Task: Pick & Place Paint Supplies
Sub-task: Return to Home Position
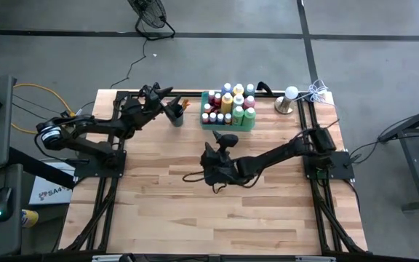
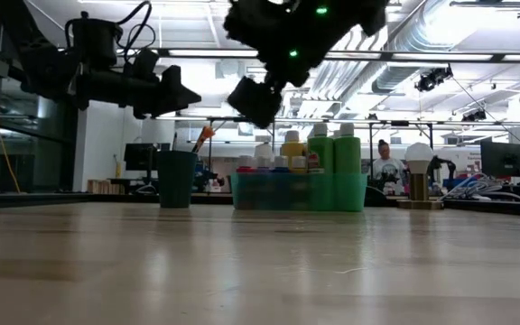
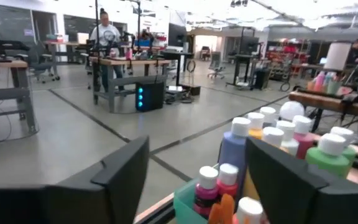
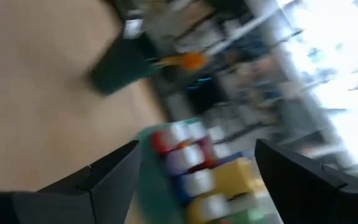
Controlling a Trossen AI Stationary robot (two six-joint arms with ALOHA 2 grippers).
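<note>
Several paint bottles (image 1: pixel 231 102) with pale caps stand upright in a translucent green tray (image 1: pixel 228 127) at the table's far middle. Left of it stands a dark round cup (image 1: pixel 177 116) with brushes in it; one orange brush tip (image 2: pixel 204 137) sticks out at the top. My left gripper (image 1: pixel 169 97) hovers open just above the cup's far-left side, nothing between its fingers (image 3: pixel 123 168). My right gripper (image 1: pixel 226 140) is open in the air near the tray's near side, pointing at the bottles (image 4: pixel 191 174).
A white round-topped object on a metal base (image 1: pixel 288 100) and a white cable bundle (image 1: pixel 317 91) lie right of the tray. A thin dark cable loop hangs from the right gripper. The near half of the table (image 1: pixel 217 218) is bare wood.
</note>
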